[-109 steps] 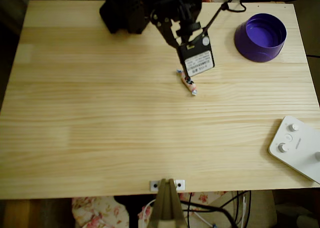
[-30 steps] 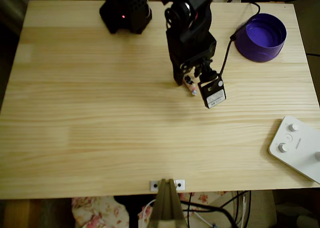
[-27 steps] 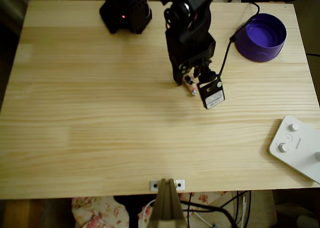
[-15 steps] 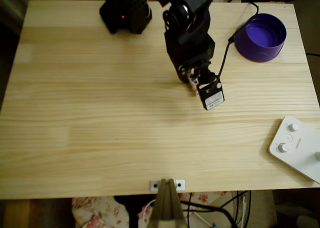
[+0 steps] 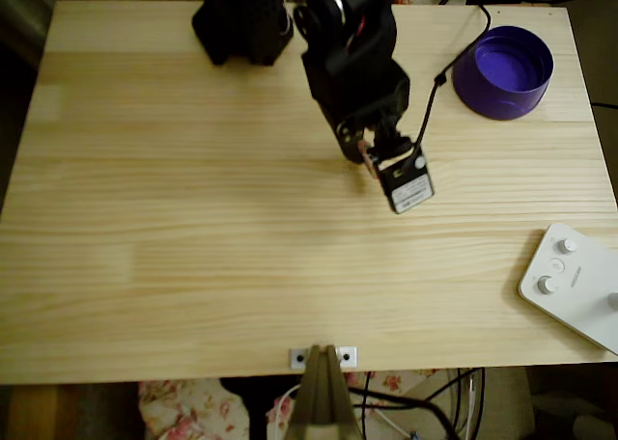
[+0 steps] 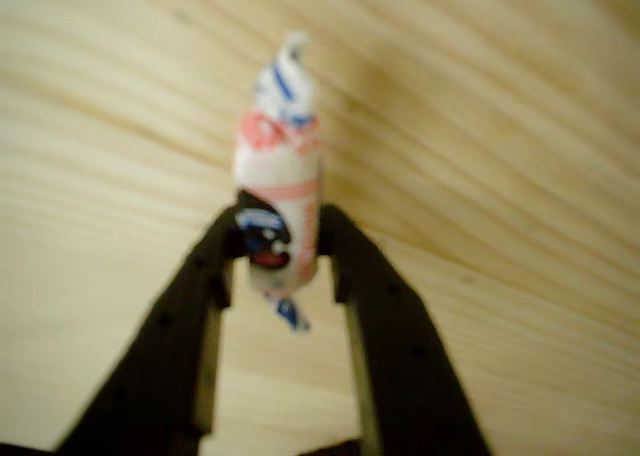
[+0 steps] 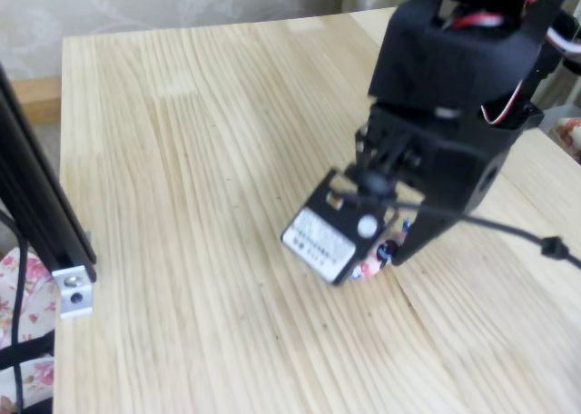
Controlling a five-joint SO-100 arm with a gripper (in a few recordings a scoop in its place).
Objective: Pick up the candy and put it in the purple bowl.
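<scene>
From above, the black arm reaches down over the middle of the pale wooden desk [image 5: 193, 218], and its end effector [image 5: 370, 158] sits low, just beside a small module with a white label [image 5: 407, 184]. A sliver of the candy [image 5: 371, 167] peeks out between the arm and that label, though it is mostly covered from here. The purple bowl [image 5: 503, 71] stands well apart, near the far right corner of the desk, open side up. A white box with knobs [image 5: 575, 284] lies at the right edge, and a black base [image 5: 241, 17] stands at the far edge.

Through the wrist camera, the end effector [image 6: 283, 251] is closed on the candy [image 6: 278, 201]: the two dark fingers [image 6: 205, 276] press its lower half from either side, and the wrapper stands on end, one twisted blue-striped tip pointing up past the fingertips, the other hanging between the fingers. The picture is soft, so I cannot say for sure whether the candy is clear of the wood behind it.

From the side camera, the end effector [image 7: 390, 251] hangs close over the desk [image 7: 182, 160], with a bit of pink and dark candy [image 7: 374, 264] showing under the labelled module [image 7: 320, 241].
</scene>
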